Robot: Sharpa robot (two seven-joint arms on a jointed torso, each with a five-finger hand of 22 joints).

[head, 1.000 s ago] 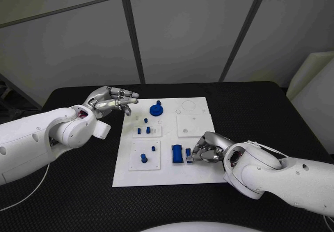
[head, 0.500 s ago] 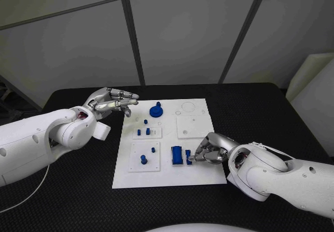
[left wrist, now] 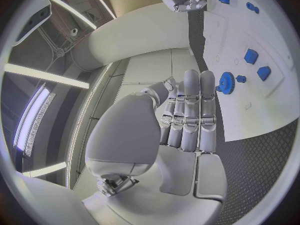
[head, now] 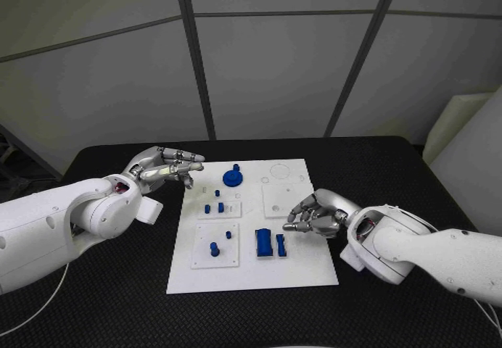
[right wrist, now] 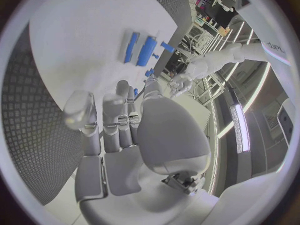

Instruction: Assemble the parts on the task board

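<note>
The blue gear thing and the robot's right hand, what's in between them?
In the head view, a bare white square plate on the task board lies between the blue gear and the right hand.

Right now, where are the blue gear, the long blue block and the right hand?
Blue gear [head: 232,176], head view, on its round top face.
Long blue block [head: 265,243], head view, mid-length on its top.
Right hand [head: 312,215], head view, middle of the hand.
</note>
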